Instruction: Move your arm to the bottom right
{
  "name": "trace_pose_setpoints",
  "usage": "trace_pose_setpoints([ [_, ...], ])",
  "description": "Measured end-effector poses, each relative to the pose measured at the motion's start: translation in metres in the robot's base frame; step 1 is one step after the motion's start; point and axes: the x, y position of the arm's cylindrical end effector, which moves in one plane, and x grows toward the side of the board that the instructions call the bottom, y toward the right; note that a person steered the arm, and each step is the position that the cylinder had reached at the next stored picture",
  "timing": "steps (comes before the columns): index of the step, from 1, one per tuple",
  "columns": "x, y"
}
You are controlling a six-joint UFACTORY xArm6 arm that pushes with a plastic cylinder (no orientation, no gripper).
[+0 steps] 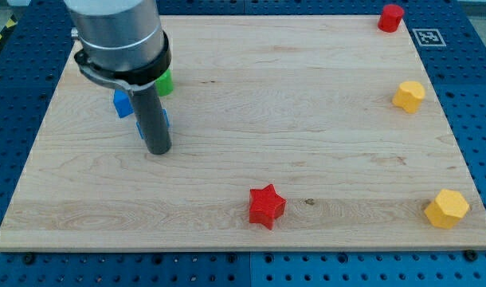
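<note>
My dark rod comes down at the view's left, and my tip rests on the wooden board. A blue block sits just left of the rod, partly hidden by it. A green block peeks out right of the rod, further up. A red star block lies at the bottom centre, well right of my tip. A yellow block sits at the bottom right corner. Another yellow block is at the right edge. A red block is at the top right.
The board lies on a blue perforated table. A black-and-white marker tag sits beside the board's top right corner. The arm's grey body covers the top left of the board.
</note>
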Motion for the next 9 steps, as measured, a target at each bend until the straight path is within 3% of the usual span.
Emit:
trace_pose_setpoints([
  [2, -0.053, -0.014],
  [3, -0.053, -0.009],
  [5, 0.021, 0.044],
  [7, 0.021, 0.052],
  [9, -0.007, 0.139],
])
